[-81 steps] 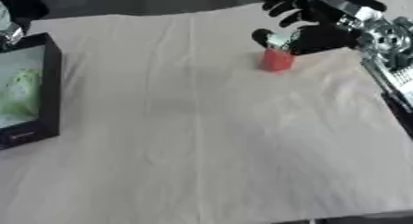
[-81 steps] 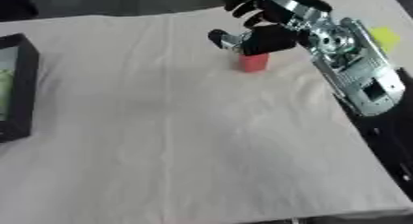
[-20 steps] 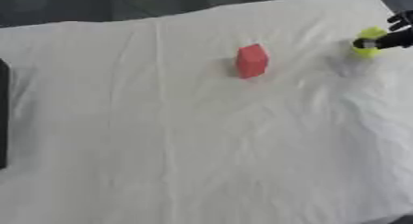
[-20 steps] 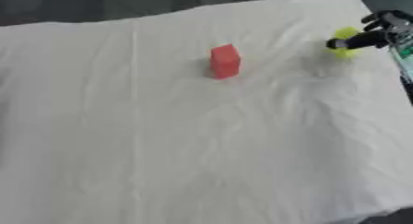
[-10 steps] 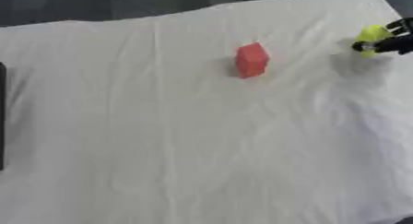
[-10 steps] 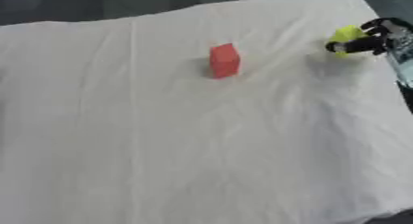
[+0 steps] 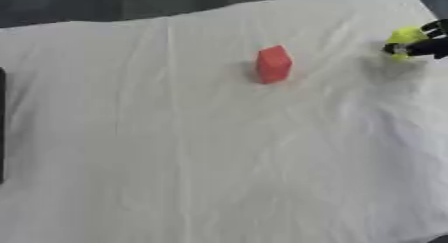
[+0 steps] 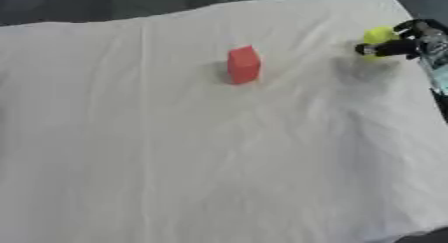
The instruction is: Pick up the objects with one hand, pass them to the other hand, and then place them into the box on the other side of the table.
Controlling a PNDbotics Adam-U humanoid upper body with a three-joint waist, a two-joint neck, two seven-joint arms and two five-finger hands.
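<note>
A red block [image 7: 273, 63] stands upright on the white cloth, a little right of the middle and toward the far side. At the right edge, my right hand [image 8: 388, 48] comes in with its fingers open round a small yellow-green object [image 8: 378, 35]. The object rests on the cloth and casts a shadow below and to its left. The red block stands well apart from the hand, to its left. Only a thin black sliver of the box [image 7: 2, 122] shows at the left edge. My left hand is out of sight.
A wrinkled white cloth [image 7: 219, 162] covers the whole table. Its far edge runs along the top against a dark floor, and its right edge passes just beside my right hand.
Four seconds ago my right hand was at the red block; it is now at the yellow-green object at the right edge. Over the last second it has barely shifted. The red block stays put.
</note>
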